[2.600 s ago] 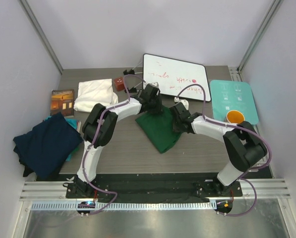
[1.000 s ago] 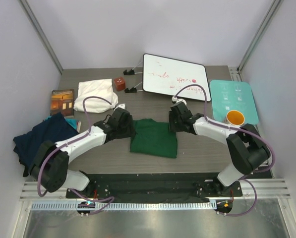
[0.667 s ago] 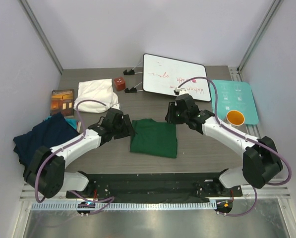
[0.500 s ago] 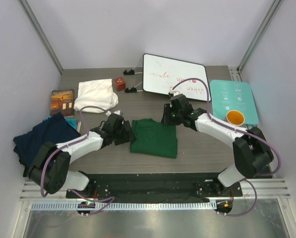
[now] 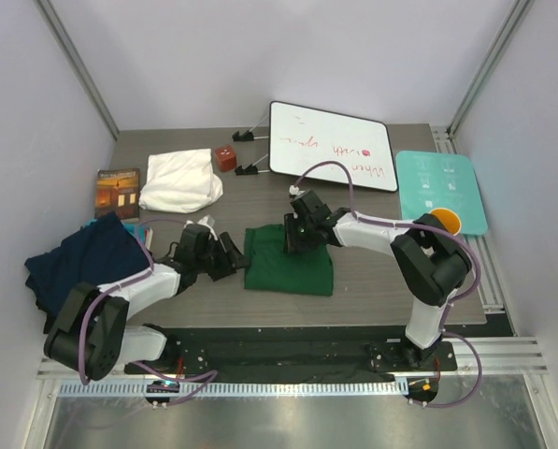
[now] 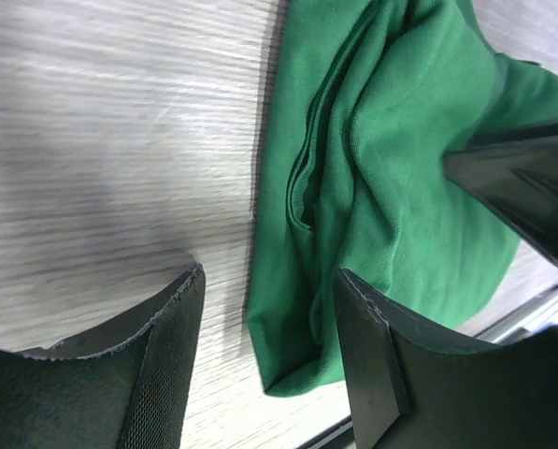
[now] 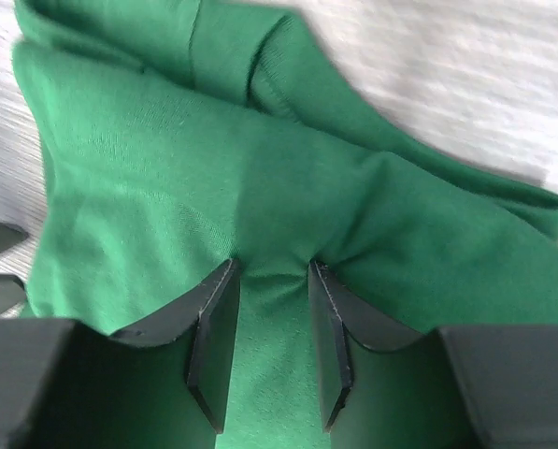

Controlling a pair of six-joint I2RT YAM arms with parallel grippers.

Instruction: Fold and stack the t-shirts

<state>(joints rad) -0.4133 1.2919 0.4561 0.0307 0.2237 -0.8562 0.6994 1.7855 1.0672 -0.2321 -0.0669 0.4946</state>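
The dark green t-shirt (image 5: 289, 264) lies folded in a rough square at the table's middle front. My left gripper (image 5: 232, 254) is open at the shirt's left edge, and in the left wrist view that edge (image 6: 302, 281) lies between the fingers (image 6: 162, 360). My right gripper (image 5: 295, 234) is down on the shirt's far part. In the right wrist view its part-open fingers (image 7: 213, 346) press on the green cloth (image 7: 274, 281). The cream-white t-shirt (image 5: 178, 180) lies folded at the back left. The navy blue t-shirt (image 5: 80, 267) lies bunched at the left edge.
A whiteboard (image 5: 330, 145) stands at the back. A teal board (image 5: 437, 182) with an orange mug (image 5: 443, 222) lies at the right. A brown book (image 5: 117, 192) and a red-brown cube (image 5: 225, 157) lie at the back left.
The green shirt went from held up and draped to lying folded flat. My right gripper moved left from the shirt's right corner onto its far part. My left gripper slid back toward the left edge.
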